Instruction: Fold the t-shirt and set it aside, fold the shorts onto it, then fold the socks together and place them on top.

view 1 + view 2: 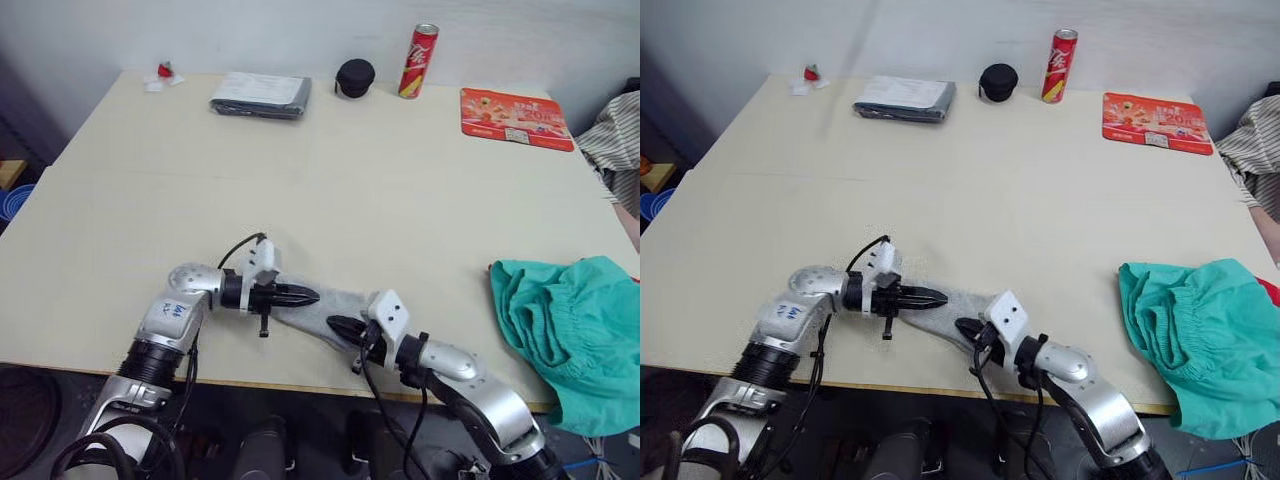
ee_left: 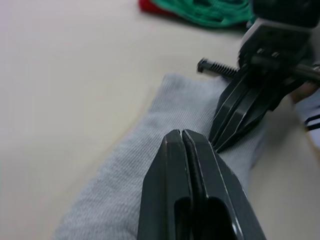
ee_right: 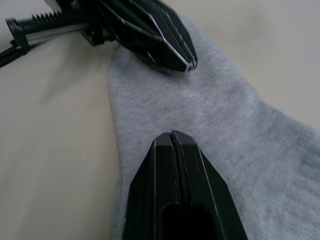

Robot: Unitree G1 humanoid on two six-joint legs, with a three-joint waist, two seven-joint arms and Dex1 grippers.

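So rn both my claws are down at the near edge of the table [image 1: 120, 230], tips pointed at each other over the socks [image 1: 335, 310], and the risk is pretty obvious imo: my left gripper [image 1: 308, 296] and right gripper [image 1: 336, 323] are v close together, so if I swing either one to fold, the black fingers could knock into each other, or one tip could drag the knit and bunch it up instead of folding it clean. Both sets of fingers are pressed flat together w/ no gap, and from the wrist views they look like they're resting on top of the fabric, not pinching any of it, so a lift from here prob comes up with nothing. Also can't tell if that grey patch is one sock or both stacked, which matters since they need to go together. Sock fabric is a soft light-grey ribbed knit, thin and floppy, lying flat in a long strip. Table is smooth pale matte, fairly slippery for cloth I'd guess. Further out on my right, the shorts [image 1: 570, 330] are a crumpled teal-green heap w/ a gathered waistband, hanging partly off the edge, w/ a sliver of the red t-shirt [image 1: 1269, 291] peeking from under them. Far back: folded grey cloth [image 1: 261, 95], a round black container [image 1: 354, 77], a red soda can [image 1: 419, 60], a flat red packet [image 1: 516, 117].
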